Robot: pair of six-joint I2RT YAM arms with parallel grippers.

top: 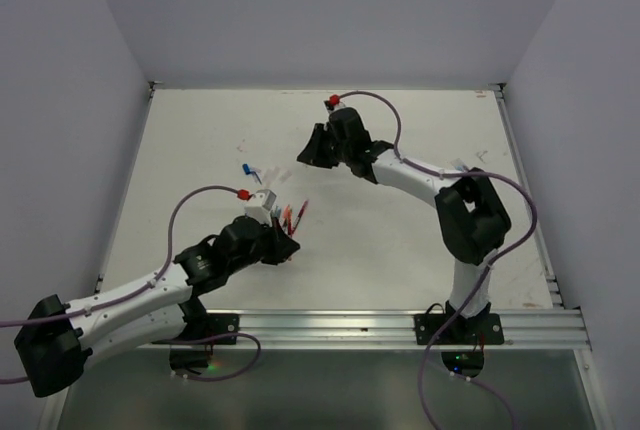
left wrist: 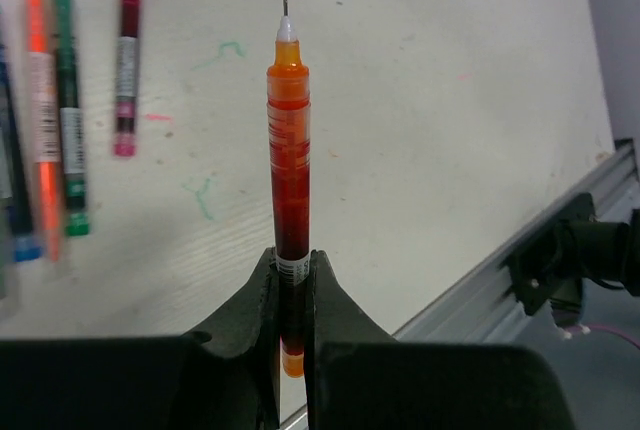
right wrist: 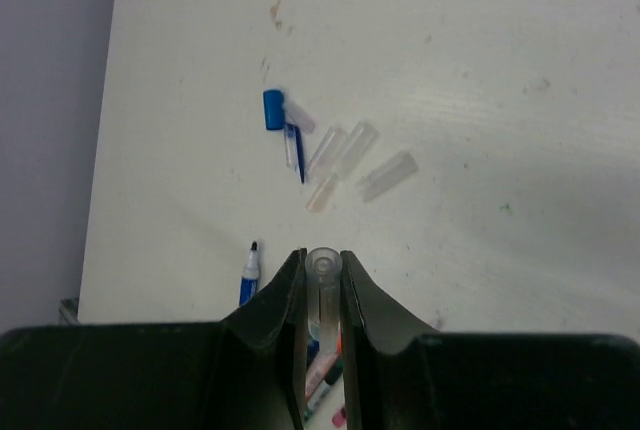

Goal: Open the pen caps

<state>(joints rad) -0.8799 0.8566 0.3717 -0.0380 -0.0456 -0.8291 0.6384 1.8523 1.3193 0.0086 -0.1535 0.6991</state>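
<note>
A clear pen cap is pinched between the fingers of the right hand, its round open end facing the wrist camera, held above the worktop. Beyond it, the other pen caps lie loose on the worktop in a small scatter: several clear sleeves close together and at varied angles, and a blue cap at the cluster's left edge, touching a clear one. Nearer the hand and to its left lies a blue pen with its nib bare.

The left hand is clamped on the lower barrel of an orange pen, which points straight away from the wrist with its nib exposed. To its left a row of pens lies on the worktop: an orange one, a green one just beside it, and a magenta one a little apart. An aluminium rail runs along the worktop's edge on the right.
</note>
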